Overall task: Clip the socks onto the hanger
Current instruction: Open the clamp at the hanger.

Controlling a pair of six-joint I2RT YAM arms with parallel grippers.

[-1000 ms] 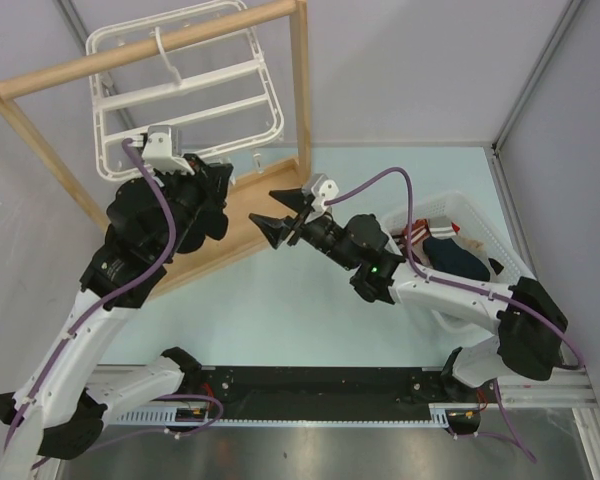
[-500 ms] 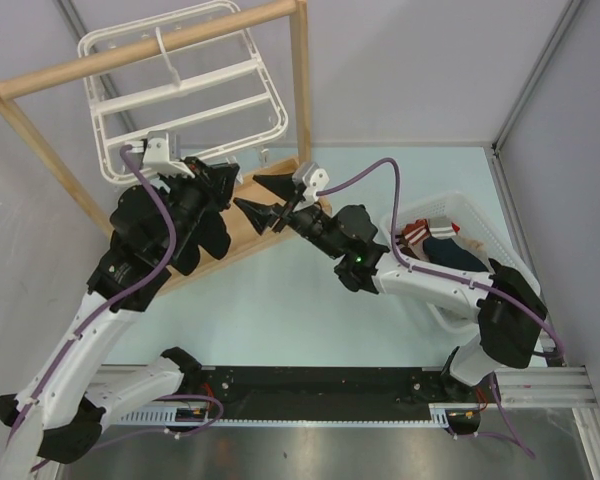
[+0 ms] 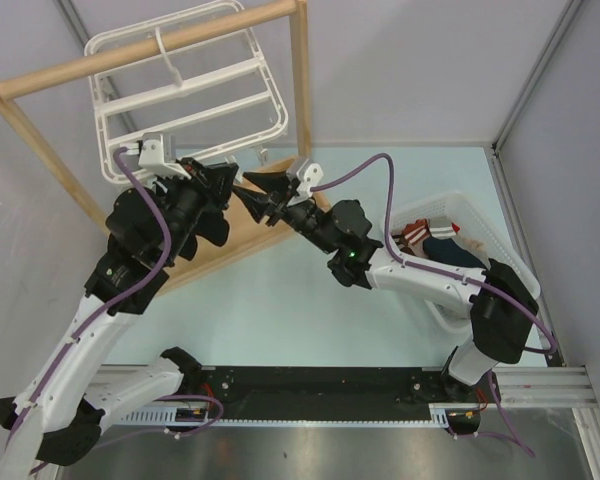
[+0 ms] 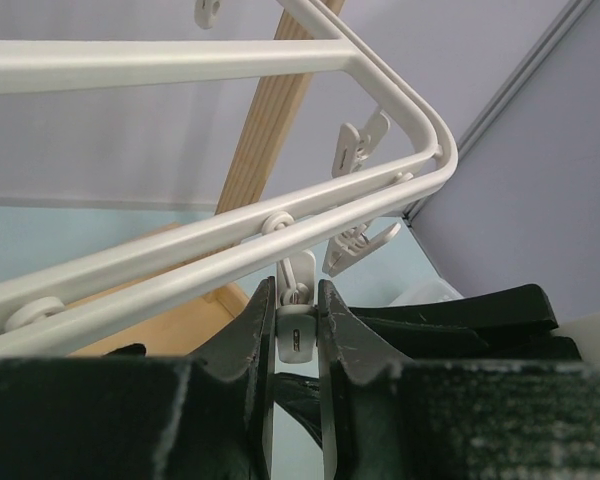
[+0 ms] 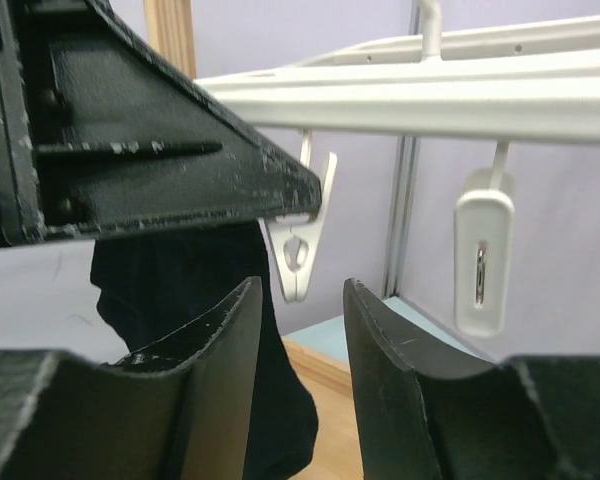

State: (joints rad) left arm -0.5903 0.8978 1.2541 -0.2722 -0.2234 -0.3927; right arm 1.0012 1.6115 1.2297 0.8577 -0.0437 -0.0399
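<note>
Left hand was shut tight on one small white clip dangling from the hanger, which hung by its hook on the wooden stand at the far left of the bench. Right hand faced it from just beside, jaws parted and nothing between them. Past its fingers two dark socks hung limp under the left hand; what held the socks up was hidden.

The socks looked soft, light and floppy, so they would probably bunch or slide. A pinch at the cuff edge seemed best, giving the clip one thin fold to bite. The clip looked stiff and springy, and the hanger, free on its hook, would likely sway if pushed.

By count: one hanger; two hanging socks, plus at least one dark sock in the white basket at the right. The left wrist view showed two whole clips and parts of two more.
</note>
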